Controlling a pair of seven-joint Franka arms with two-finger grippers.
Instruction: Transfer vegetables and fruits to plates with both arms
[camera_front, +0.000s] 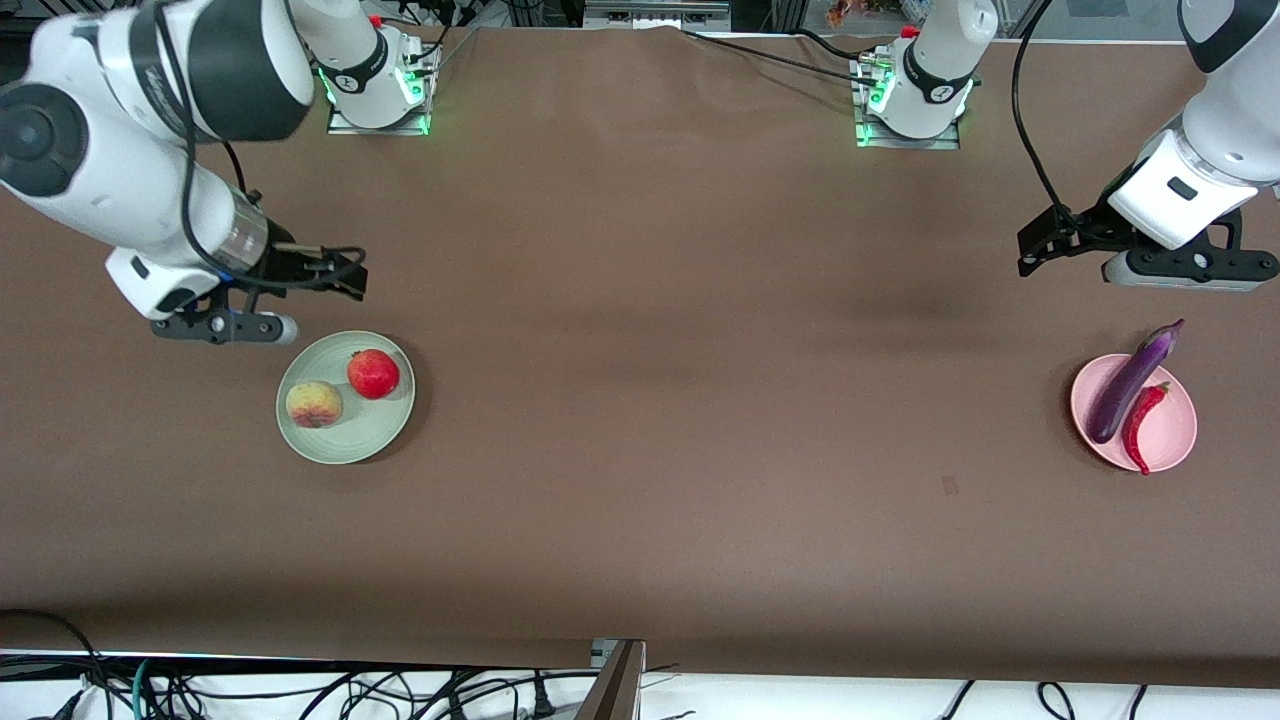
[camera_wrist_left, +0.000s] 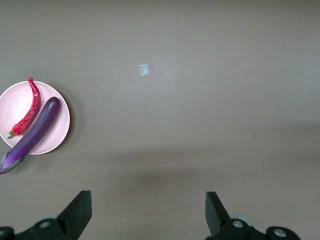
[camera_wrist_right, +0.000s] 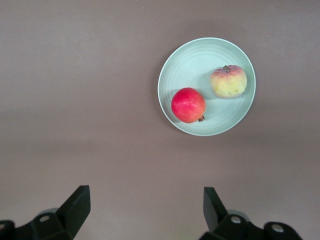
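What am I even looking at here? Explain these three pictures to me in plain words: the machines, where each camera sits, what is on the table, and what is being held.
These are two white robot arms bolted to a brown table, each ending in a black two-finger gripper.

The wide picture comes from a high camera facing the robots. The other two come from cameras on the arms' wrists, looking down past their own fingers.

The right gripper hangs open beside the green plate, which holds a peach and a red pomegranate-like fruit, apart from each other.

The left gripper hangs open over bare table near the pink plate. On that plate lie a purple eggplant, its stem end sticking out over the rim, and a red chili pepper beside it.

Neither gripper holds anything. A small pale tag lies on the table.
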